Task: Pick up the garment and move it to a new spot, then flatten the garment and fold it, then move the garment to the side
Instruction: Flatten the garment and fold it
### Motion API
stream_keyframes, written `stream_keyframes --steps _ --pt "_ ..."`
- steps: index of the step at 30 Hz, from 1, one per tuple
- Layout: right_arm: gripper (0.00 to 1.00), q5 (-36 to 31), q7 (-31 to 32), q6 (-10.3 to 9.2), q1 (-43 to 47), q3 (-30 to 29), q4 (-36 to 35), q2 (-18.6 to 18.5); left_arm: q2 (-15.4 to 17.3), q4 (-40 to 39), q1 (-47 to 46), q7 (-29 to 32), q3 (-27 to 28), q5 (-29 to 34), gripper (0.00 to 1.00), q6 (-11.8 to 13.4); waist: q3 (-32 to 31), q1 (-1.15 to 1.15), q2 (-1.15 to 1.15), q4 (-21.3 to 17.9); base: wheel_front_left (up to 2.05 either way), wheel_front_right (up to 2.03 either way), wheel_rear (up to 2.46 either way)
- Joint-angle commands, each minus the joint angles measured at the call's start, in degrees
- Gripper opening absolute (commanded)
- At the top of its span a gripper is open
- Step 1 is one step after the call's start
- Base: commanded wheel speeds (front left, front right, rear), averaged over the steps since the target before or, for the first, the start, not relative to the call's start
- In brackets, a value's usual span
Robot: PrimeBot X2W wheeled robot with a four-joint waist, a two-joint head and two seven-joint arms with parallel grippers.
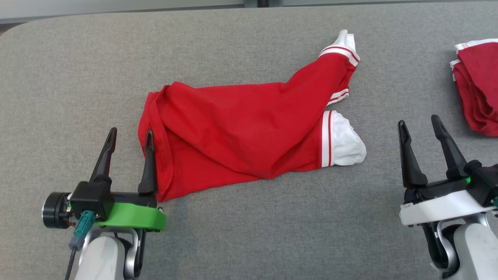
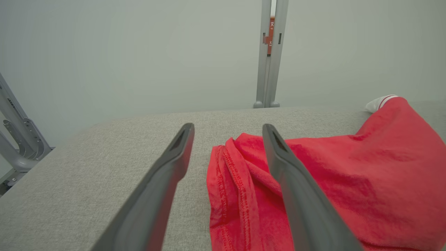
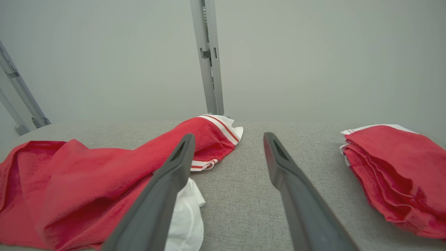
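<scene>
Just right of the left gripper (image 1: 131,132), splayed empty at its hem, crumpled red garment (image 1: 241,132) on the desk (image 1: 78,77), left of the equally empty right gripper (image 1: 418,120): liable to snag one layer and drag bunched.

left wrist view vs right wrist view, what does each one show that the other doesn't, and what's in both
Left wrist view: the stitched hem of the red shirt up close, and an orange sign in the gap of the post. Right wrist view: a folded red pile on the right and the shirt's plain white sleeve end. Both: the red shirt, the grey table and an upright metal post.
</scene>
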Motion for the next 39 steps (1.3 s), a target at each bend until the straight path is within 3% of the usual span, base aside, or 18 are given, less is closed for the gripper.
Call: stream_keyframes --steps 1,9,18,31,32,33,35,36,39 --pt "1.0 -0.1 0.26 -0.09 1.15 -0.13 -0.77 0.48 0.5 0.3 1.04 -0.17 0.33 0.14 1.0 0.03 -1.82 0.0 0.0 -1.17 0.0 0.0 0.0" --pt "1.0 -0.59 1.74 -0.09 4.2 -0.23 -3.11 2.22 0.82 0.69 2.67 -0.17 0.35 -0.34 1.0 0.46 -3.04 0.0 0.0 -1.58 0.0 0.0 0.0" --pt "1.0 -0.21 3.52 -0.09 3.53 -0.39 -3.08 1.08 0.73 -0.03 0.37 -0.17 -0.6 -0.21 1.0 0.19 -1.38 0.0 0.0 -0.67 0.0 0.0 0.0" --pt "1.0 5.3 4.51 -0.09 -5.03 8.44 11.37 -2.78 -0.4 -1.34 -4.89 -0.17 -2.13 0.5 1.0 -0.52 5.42 0.0 0.0 2.25 0.0 0.0 0.0" --pt "0.89 5.8 4.5 -0.09 -5.72 8.97 12.43 -2.75 -0.42 -1.28 -5.05 -0.16 -2.17 0.56 1.0 -0.58 5.65 0.0 0.0 2.33 0.0 0.0 0.0" --pt "0.5 6.47 4.59 -0.09 -6.46 9.67 13.64 -2.72 -0.49 -1.22 -5.24 -0.17 -2.19 0.67 1.0 -0.65 5.87 0.0 0.0 2.38 0.0 0.0 0.0" --pt "0.21 7.73 4.03 -0.09 -7.61 10.87 15.27 -3.05 -0.56 -1.12 -5.53 -0.17 -2.16 0.78 1.0 -0.61 6.12 0.0 0.0 2.4 0.0 0.0 0.0" --pt "0.0 8.73 3.86 -0.09 -7.81 11.48 15.83 -3.04 -0.58 -1.08 -5.57 -0.17 -2.08 0.81 1.0 -0.6 6.16 0.0 0.0 2.38 0.0 0.0 0.0" --pt "0.0 10.82 2.83 -0.09 -8.08 13.13 16.95 -3.64 -0.51 -1.04 -5.32 -0.17 -1.6 0.92 1.0 -0.54 6.09 0.0 0.0 2.0 0.0 0.0 0.0"
